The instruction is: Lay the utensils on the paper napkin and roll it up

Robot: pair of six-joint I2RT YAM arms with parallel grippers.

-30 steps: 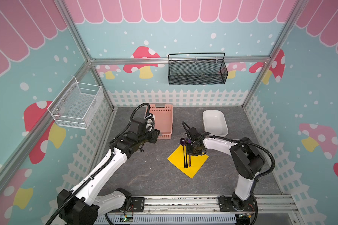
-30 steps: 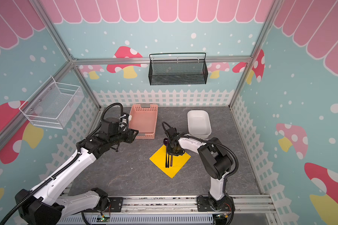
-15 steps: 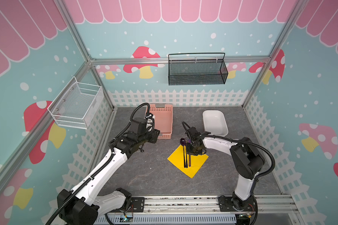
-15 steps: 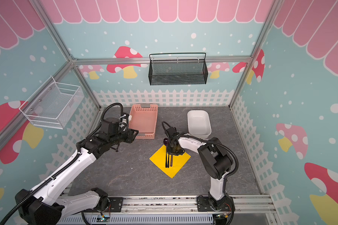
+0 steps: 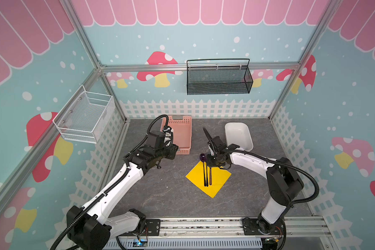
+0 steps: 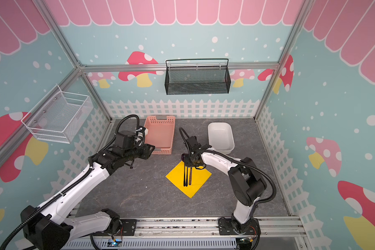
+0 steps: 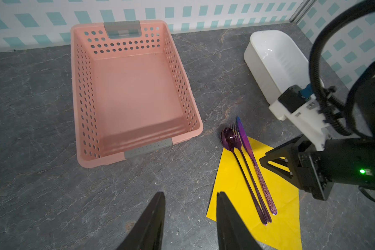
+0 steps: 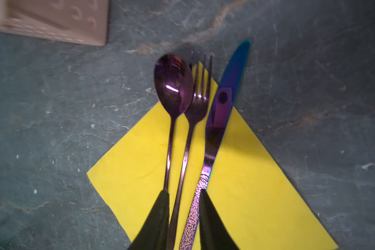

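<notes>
Three utensils (image 5: pixel 206 173) lie side by side on the yellow paper napkin (image 5: pixel 220 177), just below centre in both top views: spoon (image 8: pixel 173 86), fork (image 8: pixel 200 97), knife (image 8: pixel 223 104). Handles rest on the paper; the spoon bowl and knife tip overhang the napkin's upper corner onto the grey table (image 7: pixel 30 173). Right gripper (image 8: pixel 184 192) sits low over the handles, jaws slightly apart and empty, with fork and knife handles below, not clamped. Left gripper (image 7: pixel 189 194) hangs up-left of the napkin, jaws apart, empty. Pink basket (image 7: pixel 80 86) sits upper left of the napkin, white tub (image 7: pixel 260 62) upper right.
</notes>
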